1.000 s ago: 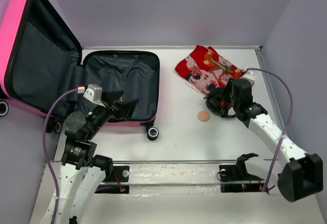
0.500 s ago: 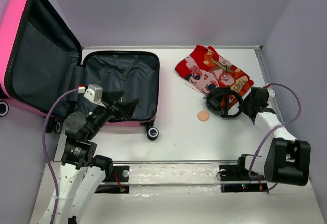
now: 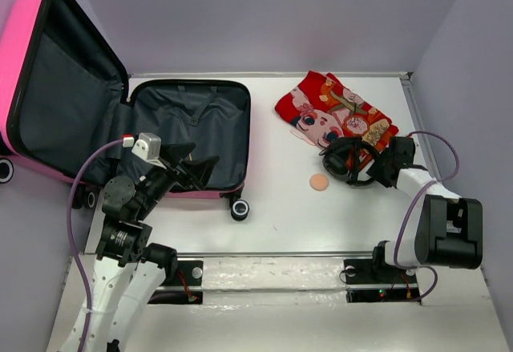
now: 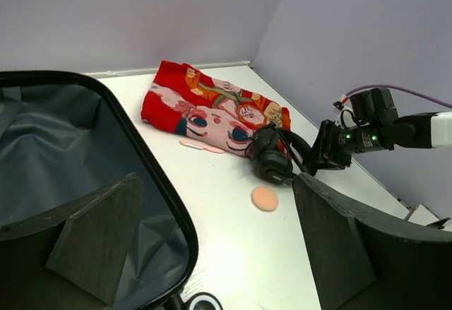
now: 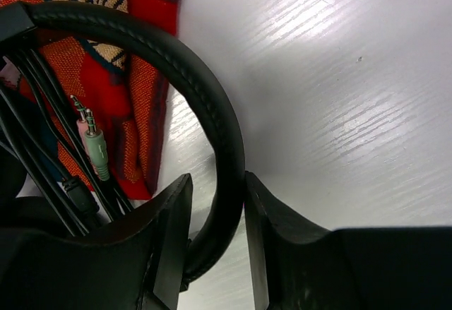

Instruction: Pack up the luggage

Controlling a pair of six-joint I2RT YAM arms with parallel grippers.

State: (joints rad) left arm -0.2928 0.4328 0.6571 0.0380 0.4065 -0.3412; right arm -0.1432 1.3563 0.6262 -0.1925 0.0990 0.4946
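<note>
The hot-pink luggage (image 3: pixel 22 55) lies open at the left, its lid up and its dark grey lining (image 3: pixel 192 123) bare; its lining also shows in the left wrist view (image 4: pixel 70 155). My left gripper (image 3: pixel 195 159) is open and empty above the luggage's near right edge (image 4: pixel 219 183). Black headphones (image 3: pixel 346 162) lie at the right, partly on a red floral cloth (image 3: pixel 329 107). My right gripper (image 3: pixel 388 163) is low at the table and closing on the headphones' headband (image 5: pixel 205 91), one finger on each side of it (image 5: pixel 217 197).
A small peach disc (image 3: pixel 319 182) lies on the table left of the headphones, also in the left wrist view (image 4: pixel 265 198). Audio plugs and black cables (image 5: pixel 92 144) lie on the cloth. A luggage wheel (image 3: pixel 239 209) sits at the near corner. Walls enclose the table.
My right arm has swung from above the headphones to their right side and come down low, and its jaws now straddle the headband. The left arm has not moved.
</note>
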